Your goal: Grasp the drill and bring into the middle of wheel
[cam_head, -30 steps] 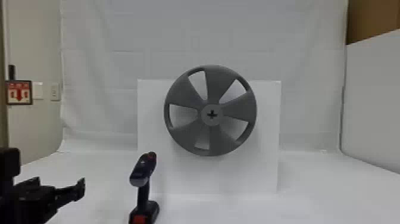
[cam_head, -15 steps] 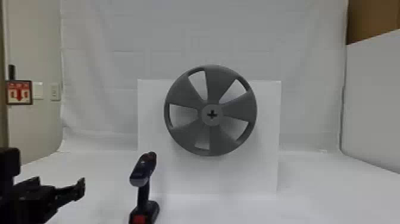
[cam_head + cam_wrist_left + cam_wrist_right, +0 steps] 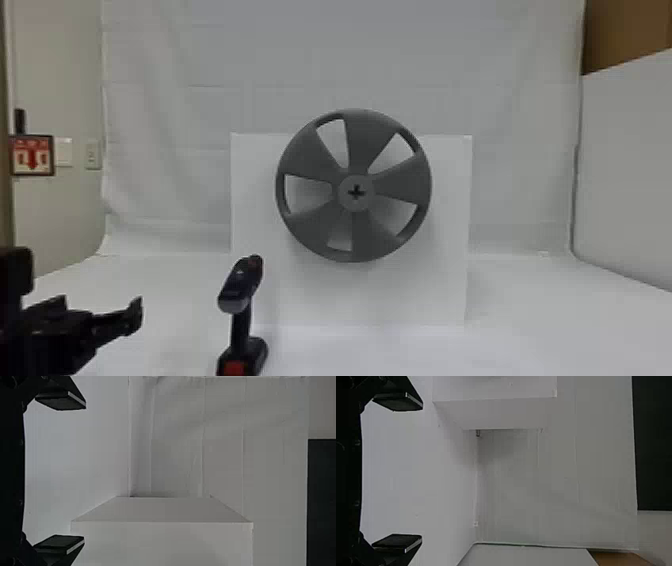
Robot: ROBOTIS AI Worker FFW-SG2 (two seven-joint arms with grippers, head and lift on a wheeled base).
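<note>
At the lower left of the head view is my left gripper (image 3: 100,312), to the left of the drill and apart from it. The black drill (image 3: 241,320), with red on its base, stands upright on the white surface. The grey five-spoked wheel (image 3: 315,155) is mounted on the front of a white box, right of the drill and higher, with a cross-shaped hole in its hub. In the left wrist view my left gripper (image 3: 60,473) stands open with nothing between its fingers. My right gripper (image 3: 397,473) is parked, open and empty in the right wrist view.
The white box (image 3: 450,280) behind the wheel stands on the white table (image 3: 565,320). White cloth (image 3: 350,60) hangs behind it. A white panel (image 3: 630,165) lines the right side, with a brown board (image 3: 625,35) above it.
</note>
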